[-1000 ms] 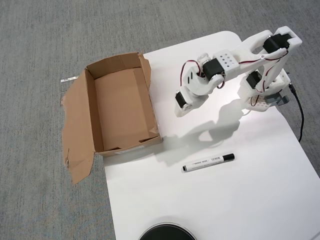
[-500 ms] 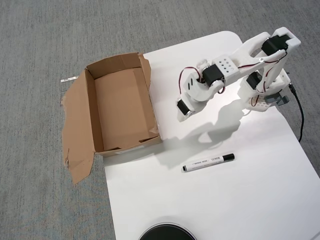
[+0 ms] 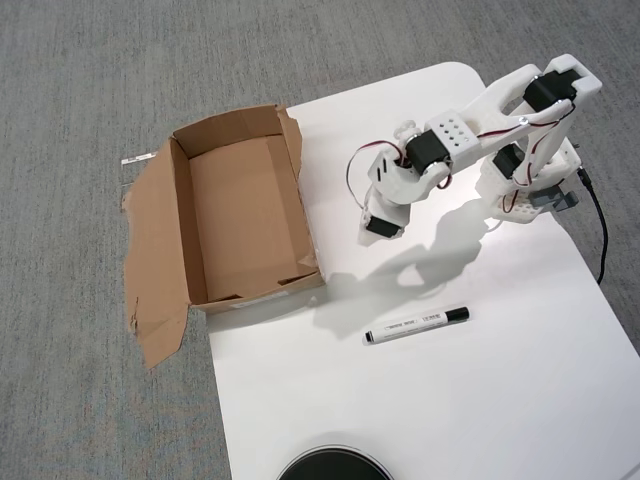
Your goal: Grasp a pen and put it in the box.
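Overhead view. A slim white marker pen with a black cap (image 3: 417,325) lies flat on the white table (image 3: 480,400), roughly mid-table. Cap end points to the right of the view, barrel to the left, tilted slightly so the cap sits a little higher in the picture. Small dark print runs along the barrel; too small to read. Nothing touches the pen.

A rectangular brown cardboard box with ragged, torn flaps (image 3: 180,230) sits at the table's left edge, partly overhanging grey carpet (image 3: 80,80). It is open at the top; only bare cardboard floor shows inside. One long flap sticks out over the carpet on the left side. The pen is outside the box, below and to the right of the box's lower right corner, apart from it.

A white plastic arm with black servo blocks and red wires (image 3: 470,125) reaches from its base (image 3: 530,190) near the table's upper right edge toward the left. Its gripper (image 3: 380,222) hangs above bare tabletop between box and base, well above the pen in the picture and apart from it. Seen from above, the fingers are foreshortened; cannot tell whether the claw is released or clenched. It carries nothing visible.

The arm's shadow falls on the table just above the pen. A dark round object (image 3: 333,466) is cut off by the bottom edge.
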